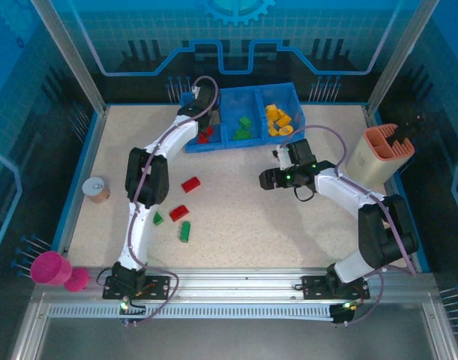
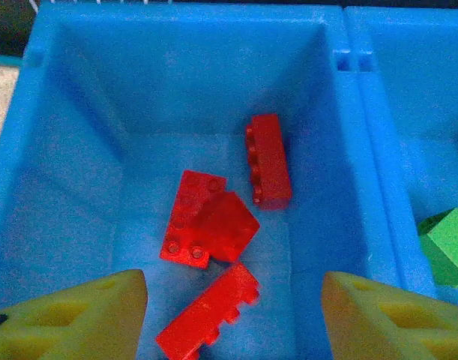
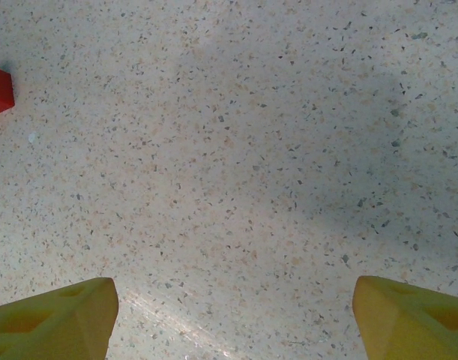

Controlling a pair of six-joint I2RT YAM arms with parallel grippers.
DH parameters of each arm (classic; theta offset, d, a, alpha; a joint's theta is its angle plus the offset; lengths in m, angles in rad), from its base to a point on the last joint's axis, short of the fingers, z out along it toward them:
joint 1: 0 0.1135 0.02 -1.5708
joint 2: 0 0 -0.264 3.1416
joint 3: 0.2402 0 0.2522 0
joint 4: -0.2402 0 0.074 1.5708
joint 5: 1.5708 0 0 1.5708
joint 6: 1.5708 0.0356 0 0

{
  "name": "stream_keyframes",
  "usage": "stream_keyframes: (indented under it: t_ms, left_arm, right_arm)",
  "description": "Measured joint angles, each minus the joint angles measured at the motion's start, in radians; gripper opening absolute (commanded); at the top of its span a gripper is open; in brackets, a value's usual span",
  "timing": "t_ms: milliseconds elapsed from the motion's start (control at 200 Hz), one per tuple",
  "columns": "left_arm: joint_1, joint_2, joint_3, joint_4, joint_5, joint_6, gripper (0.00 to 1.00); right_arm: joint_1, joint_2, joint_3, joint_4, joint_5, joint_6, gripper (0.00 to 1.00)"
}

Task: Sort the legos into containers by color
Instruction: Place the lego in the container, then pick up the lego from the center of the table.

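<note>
Four legos, two red and two green, lie on the bench at near left. The left claw hangs wide and empty over the left compartment, which holds reds. The right claw is also wide; the left is probably next to fetch one.

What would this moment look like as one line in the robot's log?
left gripper: open, empty, over red-brick compartment | right gripper: open, empty, above table | loose: two red legos, two green legos
</note>
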Motion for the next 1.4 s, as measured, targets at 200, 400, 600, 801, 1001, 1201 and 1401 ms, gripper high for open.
stream_keyframes:
  t_ms: [200,400,600,801,1001,1201,1401]
  left_arm:
    - [0.0,-0.166,-0.136,0.031,0.036,0.085,0.7]
    - [0.0,-0.517,-0.422,0.08,0.083,0.248,0.77]
    - [0.002,-0.689,-0.672,0.088,0.16,0.476,0.83]
    - [0.051,-0.64,-0.874,0.057,0.325,0.723,0.82]
    - [0.088,-0.597,-0.929,0.04,0.398,0.853,0.82]
    - [0.088,-0.585,-0.938,0.031,0.445,0.9,0.83]
    - [0.075,-0.559,-0.971,0.023,0.438,0.936,0.82]
  right_arm:
    - [0.029,0.0,0.018,-0.005,0.006,0.0,0.83]
    - [0.063,0.0,0.034,-0.005,0.017,-0.001,0.83]
    - [0.09,0.0,0.085,-0.031,0.031,-0.029,0.84]
    - [0.097,0.0,0.12,-0.047,0.052,-0.048,0.84]
    - [0.103,0.0,0.128,-0.069,0.07,-0.052,0.84]
    - [0.109,0.002,0.129,-0.077,0.08,-0.052,0.84]
    - [0.119,0.039,0.152,-0.082,0.085,-0.052,0.85]
